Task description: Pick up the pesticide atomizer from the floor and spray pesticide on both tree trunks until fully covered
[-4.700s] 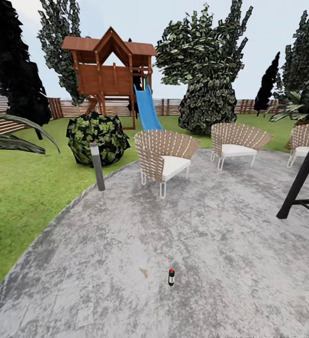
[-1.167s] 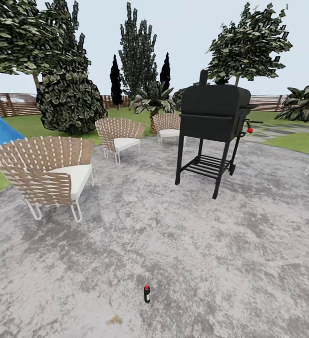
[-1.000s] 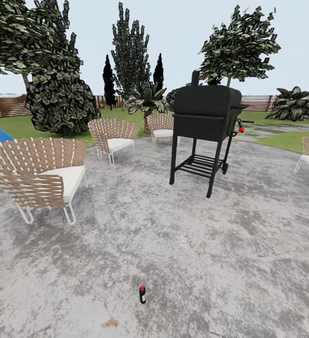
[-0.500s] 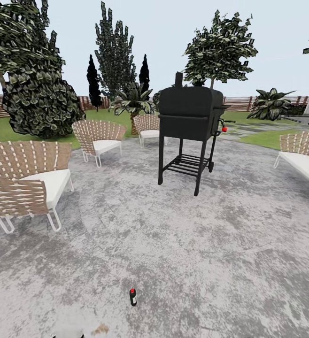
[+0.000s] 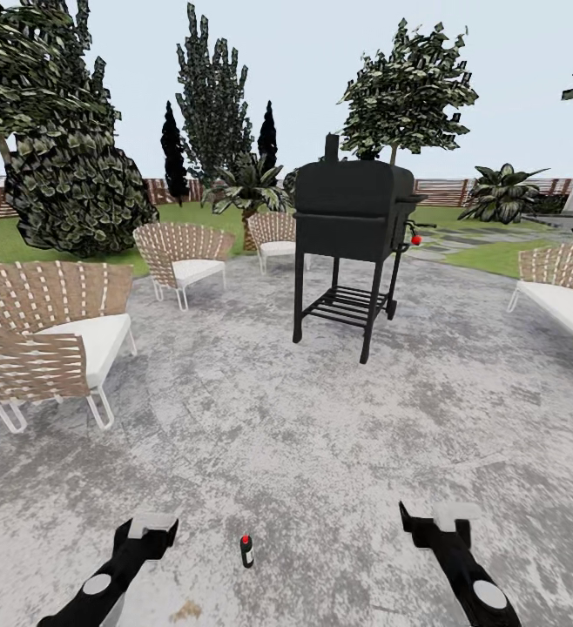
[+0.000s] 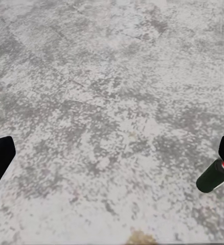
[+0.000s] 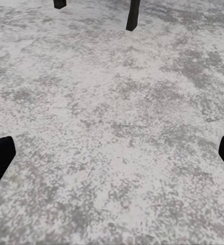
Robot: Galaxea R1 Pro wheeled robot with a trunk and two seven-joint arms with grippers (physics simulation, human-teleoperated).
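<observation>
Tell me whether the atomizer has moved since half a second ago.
No. The atomizer stands upright at the same spot on the grey paving, the same way from the black grill.

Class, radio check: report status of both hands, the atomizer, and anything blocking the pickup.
Left hand and right hand open, empty. Atomizer upright on the paving between them, nearer the left. Nothing between hands and atomizer; grill well beyond.

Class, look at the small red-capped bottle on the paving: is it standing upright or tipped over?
Upright. The bottle stands on its base on the grey paving, red cap on top, between the two arms and untouched.
</observation>
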